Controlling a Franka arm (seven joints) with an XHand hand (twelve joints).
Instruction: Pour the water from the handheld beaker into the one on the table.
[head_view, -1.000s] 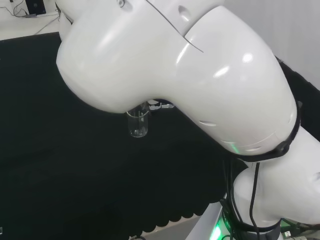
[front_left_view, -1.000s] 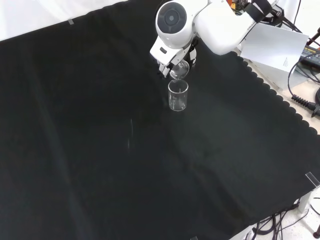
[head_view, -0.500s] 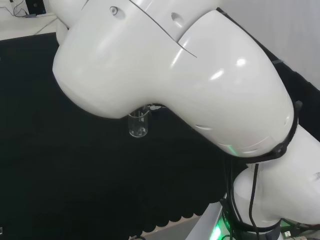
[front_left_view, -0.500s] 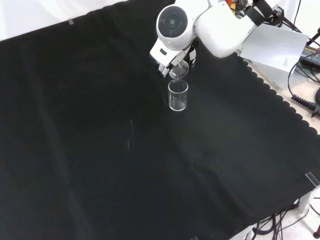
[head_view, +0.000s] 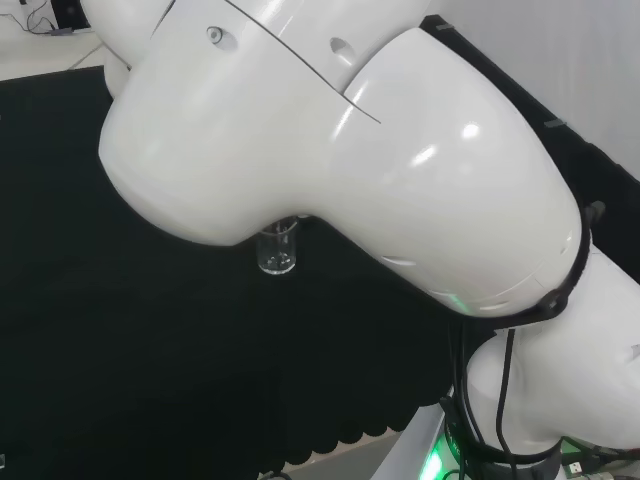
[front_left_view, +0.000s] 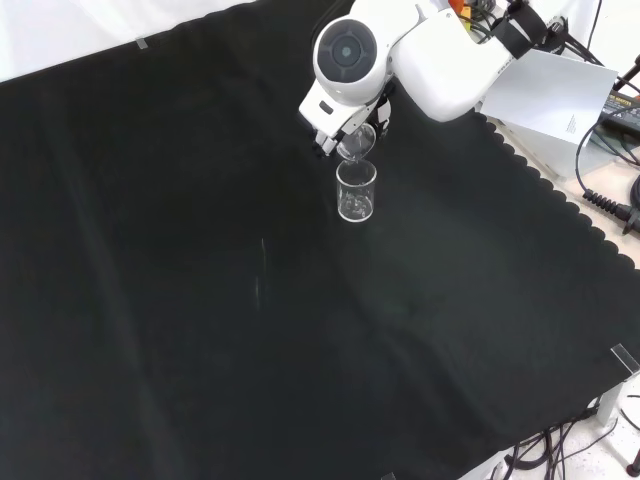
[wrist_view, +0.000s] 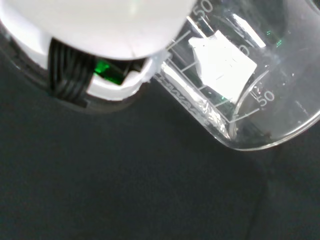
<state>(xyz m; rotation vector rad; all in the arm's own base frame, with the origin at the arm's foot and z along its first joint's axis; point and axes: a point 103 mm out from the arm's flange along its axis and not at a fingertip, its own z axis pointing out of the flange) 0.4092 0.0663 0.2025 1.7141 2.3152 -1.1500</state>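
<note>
Mid-pour, by the look of things. In the front view, to the left of everything else, plain black cloth over the surface (front_left_view: 150, 250); then, under the round grey cap of the arm's own link (front_left_view: 345, 50), the hand (front_left_view: 322, 122), dark and white and mostly covered by that link. Cannot tell from any view whether the fingers are curled, pinching or spread round the glass. Just right of the hand and touching it, the handheld beaker (front_left_view: 357, 142), tipped well over with its mouth facing down and toward the camera, lip hanging right above the rim of the table beaker (front_left_view: 357, 190), close to it but apart as far as can be judged. Table beaker upright on the cloth, clear, contents too faint to read. In the head view, the same standing beaker (head_view: 277, 249) peeking out from beneath the big white links. In the wrist view, the tilted beaker (wrist_view: 240, 75) large and close, graduation marks and a white patch on its wall, its rounded base in view, the lip out of sight. Next move likely calls for more tilt with the lip kept centred over the lower rim, slowly, since any sideways drift would probably send water onto the cloth.
</note>
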